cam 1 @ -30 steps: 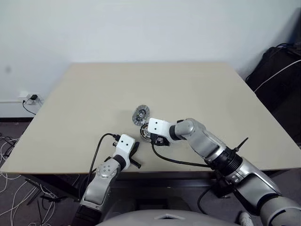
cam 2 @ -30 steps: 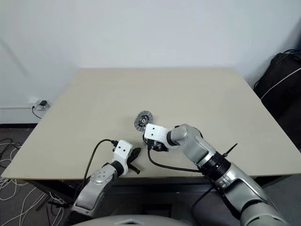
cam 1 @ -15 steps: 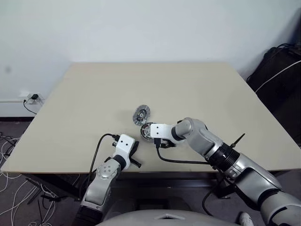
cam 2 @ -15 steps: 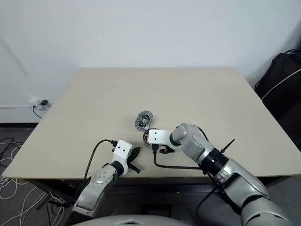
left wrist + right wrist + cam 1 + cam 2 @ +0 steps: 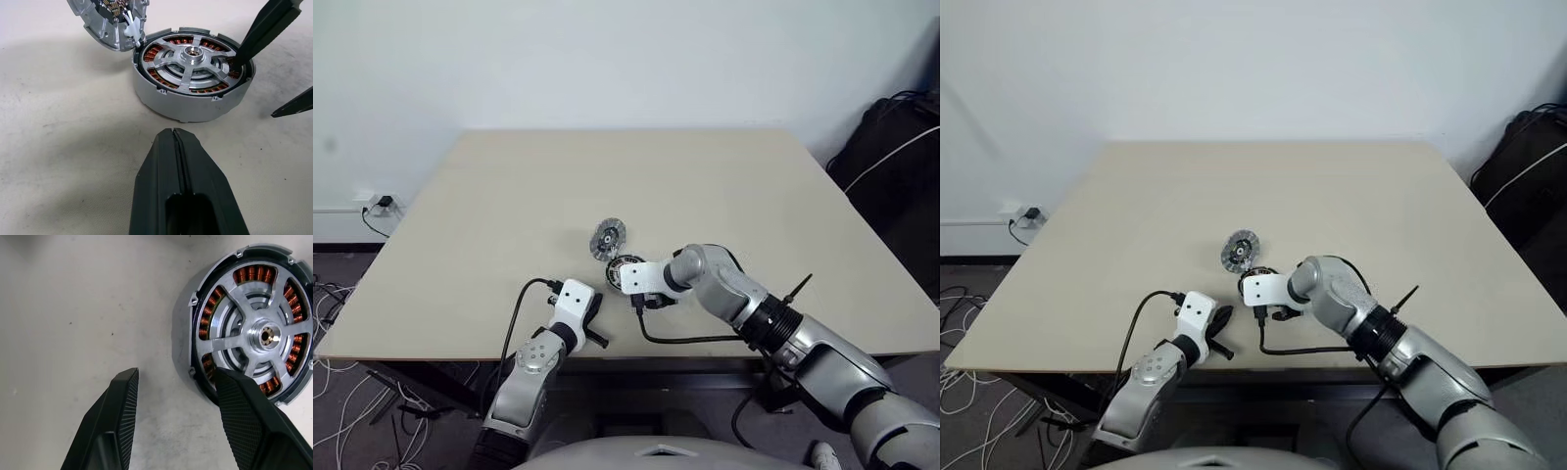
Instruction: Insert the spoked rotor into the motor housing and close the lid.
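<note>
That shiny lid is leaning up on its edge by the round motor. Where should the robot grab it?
Probably by its rim. The lid stands tilted against the motor housing, so its upper edge is raised off the table. Coming from above with one finger on each flat face, pinching that free top edge on the side away from the housing, looks easiest.

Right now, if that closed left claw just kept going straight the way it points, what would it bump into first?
Most likely the motor housing, with the spoked rotor already seated inside. The shut left gripper points right at its near wall across bare table.
</note>
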You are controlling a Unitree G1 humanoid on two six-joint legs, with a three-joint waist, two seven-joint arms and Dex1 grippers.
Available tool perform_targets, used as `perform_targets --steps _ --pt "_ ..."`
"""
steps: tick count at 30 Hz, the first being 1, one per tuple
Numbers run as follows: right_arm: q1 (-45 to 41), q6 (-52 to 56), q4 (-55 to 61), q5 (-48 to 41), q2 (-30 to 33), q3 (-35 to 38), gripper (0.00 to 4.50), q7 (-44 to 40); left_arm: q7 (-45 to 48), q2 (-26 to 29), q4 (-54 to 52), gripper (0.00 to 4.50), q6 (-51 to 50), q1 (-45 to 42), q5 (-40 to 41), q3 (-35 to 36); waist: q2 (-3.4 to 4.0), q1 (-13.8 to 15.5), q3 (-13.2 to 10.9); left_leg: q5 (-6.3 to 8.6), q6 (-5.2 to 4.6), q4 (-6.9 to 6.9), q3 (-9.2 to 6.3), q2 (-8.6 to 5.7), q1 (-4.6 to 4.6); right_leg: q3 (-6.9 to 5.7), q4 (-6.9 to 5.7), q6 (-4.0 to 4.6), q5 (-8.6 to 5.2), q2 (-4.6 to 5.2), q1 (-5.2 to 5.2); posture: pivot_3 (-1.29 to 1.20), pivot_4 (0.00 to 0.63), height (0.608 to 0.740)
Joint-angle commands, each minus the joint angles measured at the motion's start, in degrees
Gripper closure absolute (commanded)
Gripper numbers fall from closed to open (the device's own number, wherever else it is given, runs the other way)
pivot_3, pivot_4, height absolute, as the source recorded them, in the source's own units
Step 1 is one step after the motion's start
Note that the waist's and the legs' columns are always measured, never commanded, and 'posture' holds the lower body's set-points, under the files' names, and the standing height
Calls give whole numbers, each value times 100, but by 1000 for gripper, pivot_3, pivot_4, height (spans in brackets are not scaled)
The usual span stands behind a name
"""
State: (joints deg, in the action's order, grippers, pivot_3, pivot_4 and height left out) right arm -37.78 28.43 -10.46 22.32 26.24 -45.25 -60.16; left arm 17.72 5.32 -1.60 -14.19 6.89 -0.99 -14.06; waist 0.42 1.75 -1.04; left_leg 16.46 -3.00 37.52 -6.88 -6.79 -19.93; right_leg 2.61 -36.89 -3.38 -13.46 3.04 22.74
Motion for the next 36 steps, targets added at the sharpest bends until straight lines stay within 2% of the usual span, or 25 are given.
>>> perform_targets --steps 1,8,12,16,18,28,36 --pt "-236 -165 -126 178 -68 1 1920 -83 -14 -51 -15 4500 160 -51 75 21 0 -1 0 0 0 0 0 0 0 0 0 0 0 0 0 0 0 740" --pt "-324 -323 -449 342 -160 41 1920 -158 -41 -85 17 4500 201 -51 80 30 0 -16 1 -3 4 0 0 2 6 0 -4 6 4 -3 -4 0 0 740" --pt "-311 -375 -489 390 -190 83 2780 -173 -48 -98 33 4500 222 -50 79 42 2 -9 2 -7 10 1 -3 3 12 -3 -7 6 5 -5 -10 0 0 740" --pt "-275 -399 -517 431 -236 172 4102 -165 -46 -102 47 4500 232 -59 82 52 -3 -6 5 -7 11 0 -11 3 12 -8 -5 8 5 -6 -11 0 0 740" --pt "-248 -407 -517 447 -247 211 4373 -170 -39 -101 54 4500 235 -66 81 58 -2 -5 5 -7 11 0 -12 2 10 -8 -5 9 5 -4 -10 0 0 740" --pt "7 -250 -356 337 -265 501 4397 -71 -5 -81 66 4500 213 -102 74 74 -2 2 4 -8 11 1 -15 2 10 -11 -4 10 6 -3 -12 0 0 740" --pt "441 195 278 114 -185 1021 4397 142 22 -79 58 4500 203 -93 69 38 -2 44 4 -7 10 1 -17 1 2 -12 -2 11 6 -2 -6 0 0 740"
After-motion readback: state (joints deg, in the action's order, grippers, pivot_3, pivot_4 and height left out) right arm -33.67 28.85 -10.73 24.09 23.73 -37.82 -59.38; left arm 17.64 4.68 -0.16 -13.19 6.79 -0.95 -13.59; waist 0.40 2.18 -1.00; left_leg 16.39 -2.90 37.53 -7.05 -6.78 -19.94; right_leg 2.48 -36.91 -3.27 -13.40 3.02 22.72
